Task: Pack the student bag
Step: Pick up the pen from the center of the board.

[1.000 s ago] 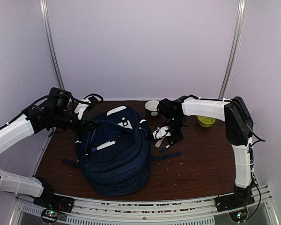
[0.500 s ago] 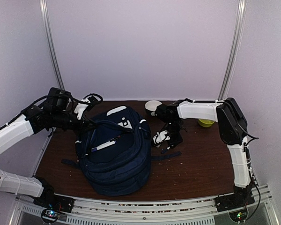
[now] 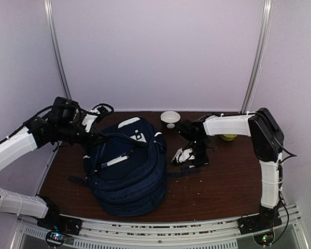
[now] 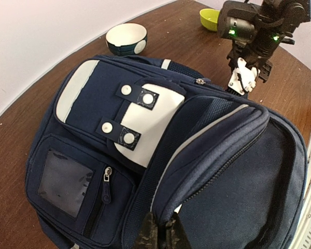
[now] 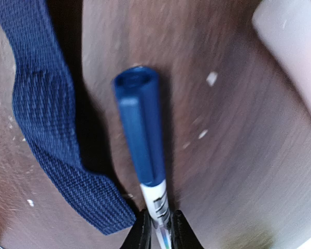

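While lying mid-table, student bag point(image 3: 129, 174): mouth at its 10 o'clock.
Left gripper point(image 4: 158, 232): clenched on mouth rim.
Right gripper point(image 5: 159, 228): pinching marker point(image 5: 140, 129), bag's 3 o'clock.
Risk: pinch seems shallow; marker could swivel, snag strap point(image 5: 46, 129).

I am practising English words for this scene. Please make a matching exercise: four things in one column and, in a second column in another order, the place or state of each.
Things
1. blue-capped marker
2. student bag
3. white bowl
4. yellow-green bowl

Places or states
A. at the far right of the table
B. pinched in the right gripper
C. its opening edge held by the left gripper
D. on the table just beyond the bag's top end

Pairs: 1-B, 2-C, 3-D, 4-A
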